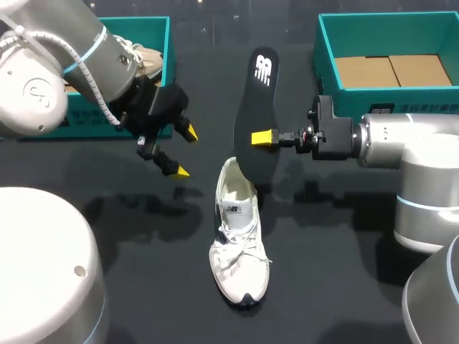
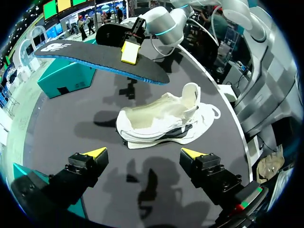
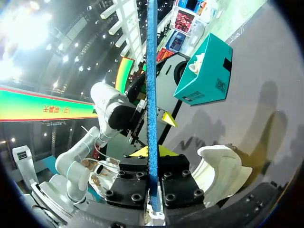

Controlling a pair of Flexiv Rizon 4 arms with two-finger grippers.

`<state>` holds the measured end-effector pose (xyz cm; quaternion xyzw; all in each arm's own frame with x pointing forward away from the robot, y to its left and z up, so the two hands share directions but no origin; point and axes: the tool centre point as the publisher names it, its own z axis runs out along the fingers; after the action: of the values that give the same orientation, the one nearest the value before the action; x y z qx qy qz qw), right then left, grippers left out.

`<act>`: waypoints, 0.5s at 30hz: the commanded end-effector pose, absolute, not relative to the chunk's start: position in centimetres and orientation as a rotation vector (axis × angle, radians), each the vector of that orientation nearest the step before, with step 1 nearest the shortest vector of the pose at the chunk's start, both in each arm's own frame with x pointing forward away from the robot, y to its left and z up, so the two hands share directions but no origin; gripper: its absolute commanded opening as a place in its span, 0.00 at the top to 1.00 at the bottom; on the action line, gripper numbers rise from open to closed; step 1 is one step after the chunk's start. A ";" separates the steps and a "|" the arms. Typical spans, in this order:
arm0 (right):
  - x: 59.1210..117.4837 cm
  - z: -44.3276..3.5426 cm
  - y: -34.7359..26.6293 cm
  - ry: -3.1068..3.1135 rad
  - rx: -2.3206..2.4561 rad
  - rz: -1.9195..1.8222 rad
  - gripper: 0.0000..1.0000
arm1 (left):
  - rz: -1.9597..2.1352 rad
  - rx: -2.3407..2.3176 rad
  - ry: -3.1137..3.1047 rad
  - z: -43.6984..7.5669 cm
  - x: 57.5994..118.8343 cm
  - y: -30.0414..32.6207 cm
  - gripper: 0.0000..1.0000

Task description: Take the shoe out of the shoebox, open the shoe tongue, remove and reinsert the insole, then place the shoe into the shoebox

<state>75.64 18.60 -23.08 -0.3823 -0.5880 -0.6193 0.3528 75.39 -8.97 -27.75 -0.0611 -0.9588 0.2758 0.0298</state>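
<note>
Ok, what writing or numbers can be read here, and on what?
insole: white logo mark, no words.
shoe tongue: dark NB logo.
left box: white print and square code, unreadable.
right box: white print, blurred.
Nothing else quotable.

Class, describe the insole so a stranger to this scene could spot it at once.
On the dark table, find the white shoe in the middle. By its heel, the right gripper holds the insole. It is the only flat, black, foot-shaped sheet, with a white logo.
</note>
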 end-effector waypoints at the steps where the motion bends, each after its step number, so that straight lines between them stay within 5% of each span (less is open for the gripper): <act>1: 76.1 -25.2 20.1 -1.508 -0.939 -1.647 1.00 | 0.895 -0.289 -2.927 -30.3 75.9 -9.6 0.00; 15: 76.1 -25.2 21.0 -1.548 -0.916 -1.666 1.00 | 0.827 -0.325 -2.972 -32.9 74.6 -11.2 0.00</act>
<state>75.94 20.26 -25.17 -0.3512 -0.5921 -0.6390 0.3432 75.05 -10.01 -31.49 -0.1074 -0.9556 0.2726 0.0307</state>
